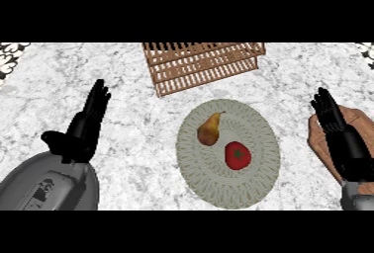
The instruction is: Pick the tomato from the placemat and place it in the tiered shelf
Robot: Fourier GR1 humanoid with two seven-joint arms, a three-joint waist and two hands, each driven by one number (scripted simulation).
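Observation:
A red tomato point(237, 155) with a green stem lies on the round grey-green woven placemat point(252, 190) in the middle of the counter. Beside it on the mat, up and to the left, is a brown-yellow pear point(210, 130). The wooden slatted tiered shelf point(201, 64) stands at the back centre. My left hand point(86, 123) rests open at the left, fingers straight and pointing away. At the right edge my right hand point(342, 136) is open too, well apart from the tomato. Neither hand holds anything.
A brown wooden board point(319, 141) lies under my right hand at the right edge. The counter is white-grey marble point(139, 123). Dark patterned corners show at the top left and top right.

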